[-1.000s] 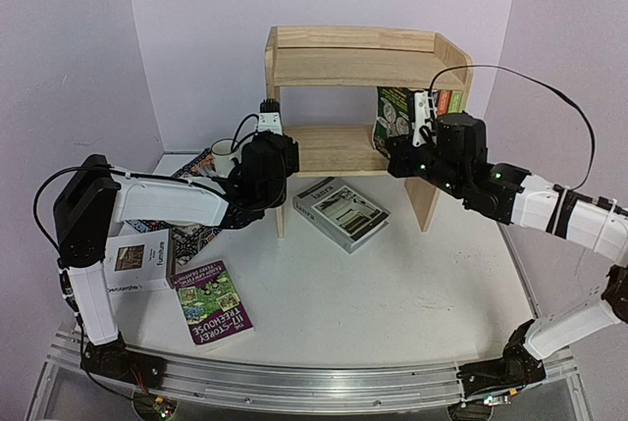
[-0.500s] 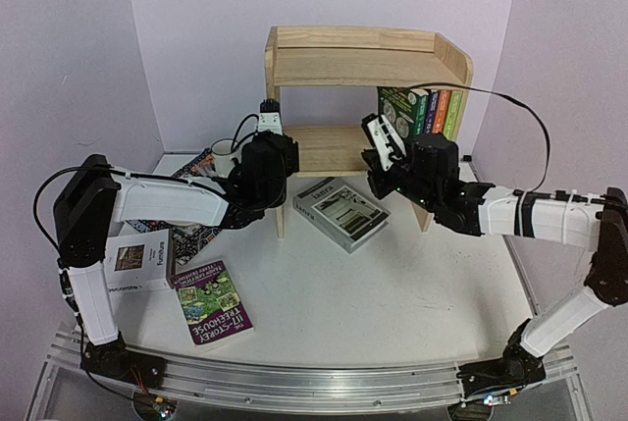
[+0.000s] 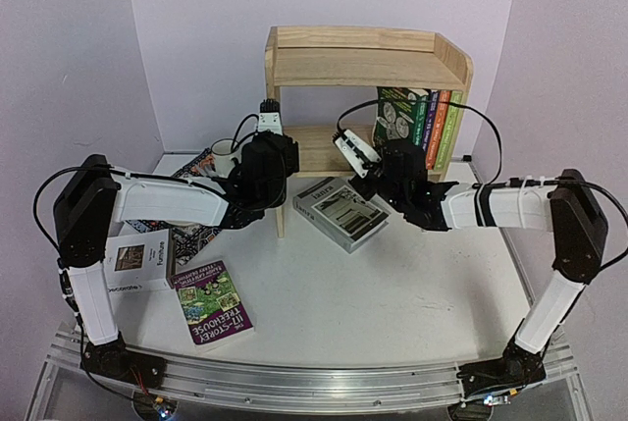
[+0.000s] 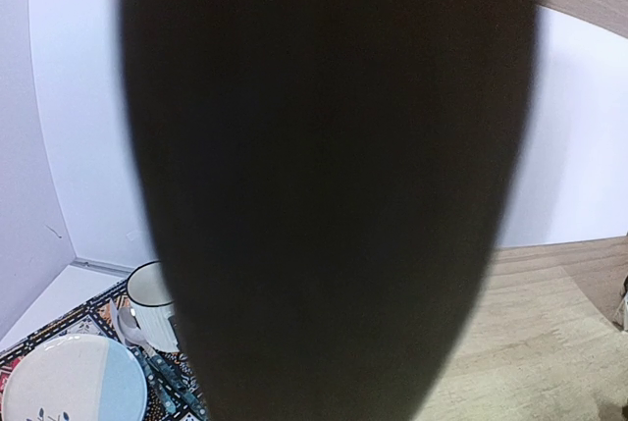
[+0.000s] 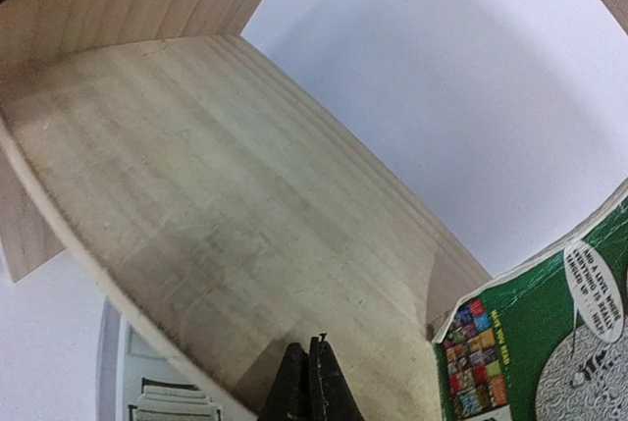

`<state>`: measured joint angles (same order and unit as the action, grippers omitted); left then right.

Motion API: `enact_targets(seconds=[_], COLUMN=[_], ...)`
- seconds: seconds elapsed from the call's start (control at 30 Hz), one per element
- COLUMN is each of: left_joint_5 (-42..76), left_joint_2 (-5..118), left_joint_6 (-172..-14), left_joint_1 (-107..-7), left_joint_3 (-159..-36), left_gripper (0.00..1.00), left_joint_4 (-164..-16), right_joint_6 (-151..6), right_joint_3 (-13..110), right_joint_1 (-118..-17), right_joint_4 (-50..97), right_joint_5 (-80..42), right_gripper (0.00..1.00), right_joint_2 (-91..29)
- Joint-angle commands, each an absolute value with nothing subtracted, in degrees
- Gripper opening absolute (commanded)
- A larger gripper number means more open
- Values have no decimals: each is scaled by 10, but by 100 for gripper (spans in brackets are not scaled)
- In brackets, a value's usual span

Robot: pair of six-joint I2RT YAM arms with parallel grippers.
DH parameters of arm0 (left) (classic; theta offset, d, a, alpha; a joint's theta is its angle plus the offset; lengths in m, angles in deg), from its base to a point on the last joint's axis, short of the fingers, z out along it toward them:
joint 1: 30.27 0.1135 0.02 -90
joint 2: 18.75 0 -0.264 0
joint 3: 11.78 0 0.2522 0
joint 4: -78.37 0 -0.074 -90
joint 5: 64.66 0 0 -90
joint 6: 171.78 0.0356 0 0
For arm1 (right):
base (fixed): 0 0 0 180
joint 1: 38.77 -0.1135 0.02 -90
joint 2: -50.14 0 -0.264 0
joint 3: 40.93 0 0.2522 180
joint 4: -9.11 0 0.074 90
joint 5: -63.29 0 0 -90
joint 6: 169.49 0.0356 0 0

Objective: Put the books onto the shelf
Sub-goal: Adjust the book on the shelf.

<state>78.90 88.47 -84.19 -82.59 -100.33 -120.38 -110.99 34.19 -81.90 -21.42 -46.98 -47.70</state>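
The pine shelf (image 3: 365,66) stands at the back of the table. Several Treehouse books stand at the right end of its lower board: green (image 3: 395,119), dark purple (image 3: 423,117), orange (image 3: 440,125) and light green (image 3: 453,127). My right gripper (image 3: 363,164) is shut and empty, hovering at the front edge of the lower board (image 5: 196,195), left of the green book (image 5: 549,342). My left gripper (image 3: 276,146) sits at the shelf's left side panel, whose dark edge (image 4: 324,195) fills the left wrist view. On the table lie a grey-white book (image 3: 341,212), a purple Treehouse book (image 3: 213,301) and a white Decorate book (image 3: 137,262).
A patterned placemat (image 3: 201,235) lies left of the shelf with a white mug (image 3: 225,154) on it. The left wrist view shows that mug (image 4: 149,293) and a plate (image 4: 69,382) on the mat. The grey-white book (image 5: 162,396) lies just below the right gripper.
My right arm has drawn back to the left and down from the shelved books, uncovering them, and now hangs before the empty part of the lower board. The left arm has not moved.
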Motion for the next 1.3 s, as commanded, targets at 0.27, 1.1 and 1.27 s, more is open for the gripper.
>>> enact_targets(seconds=[0.27, 1.1, 1.27], left_joint_5=[842, 846, 846], left_joint_2=[826, 820, 820], left_joint_6=[-860, -860, -859], left_joint_1=[-815, -815, -816], left_joint_3=[-990, -984, -985], left_gripper=[7, 7, 7], left_joint_4=[-1201, -1201, -1201], right_joint_6=[-1161, -1262, -1266], right_joint_3=[429, 561, 586], right_joint_1=[-799, -761, -757], right_joint_4=[-261, -231, -214], right_joint_5=[-563, -754, -789], right_gripper=[0, 0, 0], right_joint_2=[-515, -619, -634])
